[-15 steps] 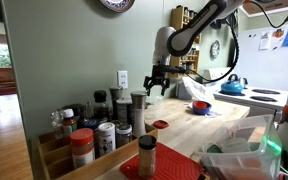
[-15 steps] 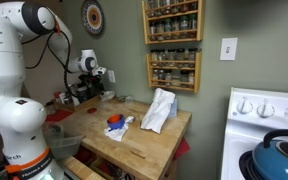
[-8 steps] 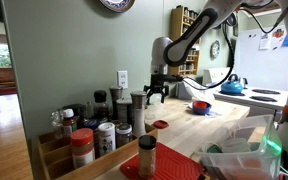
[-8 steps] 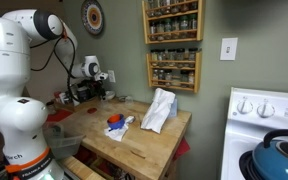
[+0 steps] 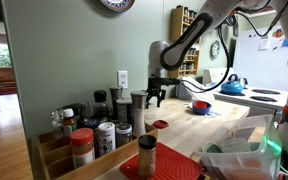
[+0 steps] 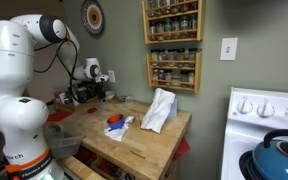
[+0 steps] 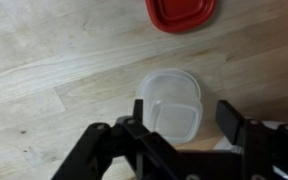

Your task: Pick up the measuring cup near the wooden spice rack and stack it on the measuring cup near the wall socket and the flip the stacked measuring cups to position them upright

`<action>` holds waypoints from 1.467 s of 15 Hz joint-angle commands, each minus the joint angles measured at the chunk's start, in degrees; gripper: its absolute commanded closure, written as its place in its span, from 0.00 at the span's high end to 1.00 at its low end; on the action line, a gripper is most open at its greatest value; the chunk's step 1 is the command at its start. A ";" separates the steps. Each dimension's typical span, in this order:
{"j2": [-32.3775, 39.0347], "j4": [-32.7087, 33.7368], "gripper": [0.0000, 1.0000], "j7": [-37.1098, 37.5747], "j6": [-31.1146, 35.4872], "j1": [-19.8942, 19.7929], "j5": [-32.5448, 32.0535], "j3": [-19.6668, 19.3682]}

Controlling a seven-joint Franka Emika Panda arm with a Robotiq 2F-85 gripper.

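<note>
A translucent plastic measuring cup [image 7: 170,92] stands on the wooden counter in the wrist view. My gripper [image 7: 184,110] is open directly above it, one finger on each side and neither touching it. In both exterior views the gripper [image 5: 154,96] [image 6: 95,91] hangs low over the counter near the wall socket [image 5: 122,79]. The cup is too small to make out there. Only this one cup shows whole in the wrist view.
A red lid [image 7: 181,11] lies just beyond the cup. Spice jars [image 5: 94,128] crowd the counter's near end. A red bowl [image 5: 199,106], a white cloth [image 6: 159,110], a wooden spice rack [image 6: 172,50] on the wall and a blue kettle [image 5: 232,86] are also around.
The gripper has dropped lower over the counter. It has begun to close.
</note>
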 commanded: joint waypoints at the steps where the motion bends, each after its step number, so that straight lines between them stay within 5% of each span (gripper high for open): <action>1: 1.82 1.41 0.44 1.45 0.43 1.86 -0.77 -1.94; 3: 1.79 1.53 0.31 1.20 0.05 1.92 -0.76 -2.32; 15: -9.92 4.72 0.30 -16.50 -15.92 -3.36 -4.65 -3.76; 20: -9.70 6.60 0.30 -20.52 -15.25 -5.77 -5.60 -3.87; 21: -9.49 6.87 0.55 -20.90 -15.24 -6.17 -5.67 -4.02; 22: -9.48 6.91 0.55 -20.91 -15.23 -6.28 -5.66 -4.03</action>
